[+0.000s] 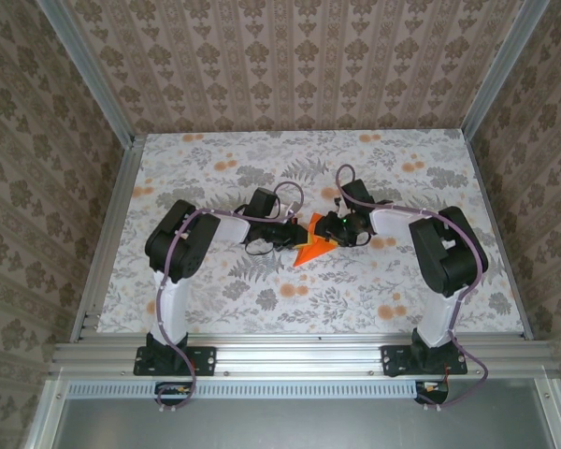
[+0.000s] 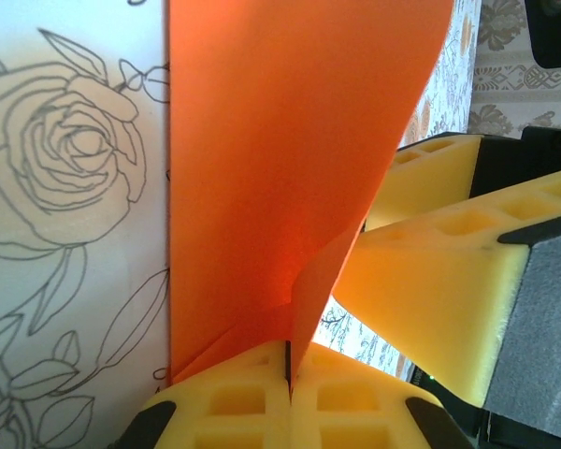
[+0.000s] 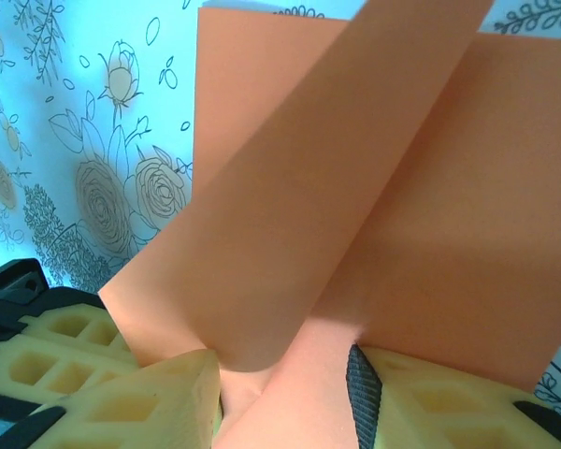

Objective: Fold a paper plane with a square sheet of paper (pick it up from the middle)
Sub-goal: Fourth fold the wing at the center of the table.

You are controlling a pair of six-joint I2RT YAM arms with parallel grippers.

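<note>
Room first: it's a boxed-in cell w/ beige damask wallpaper (image 1: 290,65) on the back and both side walls, and alu extrusion posts (image 1: 82,67) running up the corners. The surface (image 1: 374,290) has a white cloth on it, printed w/ grey leaves and pale orange flowers. Up close in the left wrist cam you get line-drawn roses (image 2: 70,154) on it. There's an alu rail (image 1: 290,354) along the near edge where both arm bases are bolted, and a grey panel below that.

Orange paper sheet (image 1: 309,248) is around the middle of the surface, right btw the two arms, partly folded and standing up off the cloth.

Left pincer (image 2: 288,360) is clamped tight on the bottom fold of the sheet (image 2: 280,140), yellow pads pressed together w/ the paper in the seam. Right pincer (image 3: 285,383) has its pads parted, w/ a fold of the sheet (image 3: 355,187) dipping into the gap. Looks loose, not pinched afaict. The two pincers are nearly touching each other.
</note>
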